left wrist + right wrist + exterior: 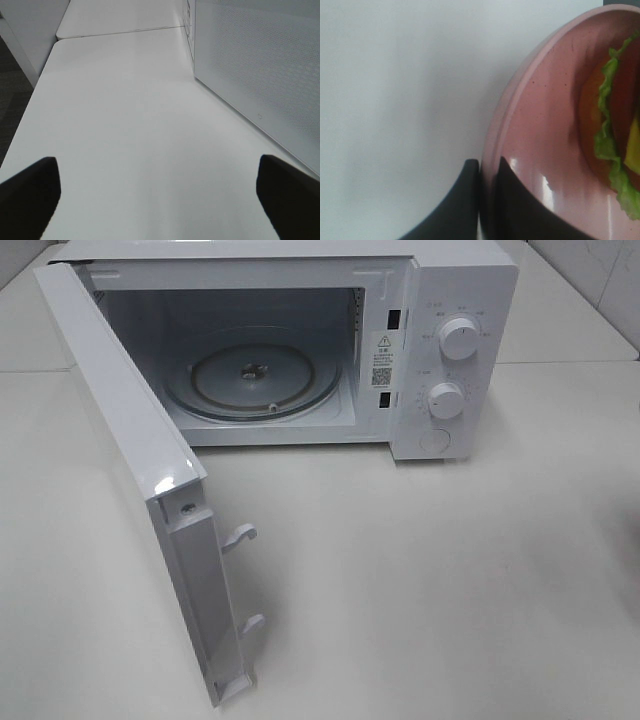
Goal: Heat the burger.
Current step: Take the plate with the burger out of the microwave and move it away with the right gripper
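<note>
1. Exterior high view showed a white desk [450, 580] with a white microwave [440, 340] standing toward its far edge, a seam in the desktop running behind it.
2. Its door [130, 460] hung wide open toward the near left corner of the desk, two latch hooks showing on its free edge, and the glass turntable [250, 375] lay bare inside the cavity.
3. Two round knobs [458, 338] sat one above the other on the control panel at the microwave's right side.
4. Neither arm appeared in that high view.
5. Left wrist view looked along the bare desktop beside the perforated side wall of the microwave, with dark floor past the desk's edge.
6. The left gripper [160, 200] had its two dark fingers [30, 192] spread wide apart, holding and touching nothing.
7. Right wrist view showed the right gripper [487, 200] with its fingers drawn together on the rim of a salmon-pink plate [540, 125], one finger outside the rim and one inside.
8. The burger [615, 135] lay on that plate, only partly in frame, with green lettuce and a yellow slice showing at its edge.
9. White desktop filled the rest of that view beside the plate.
</note>
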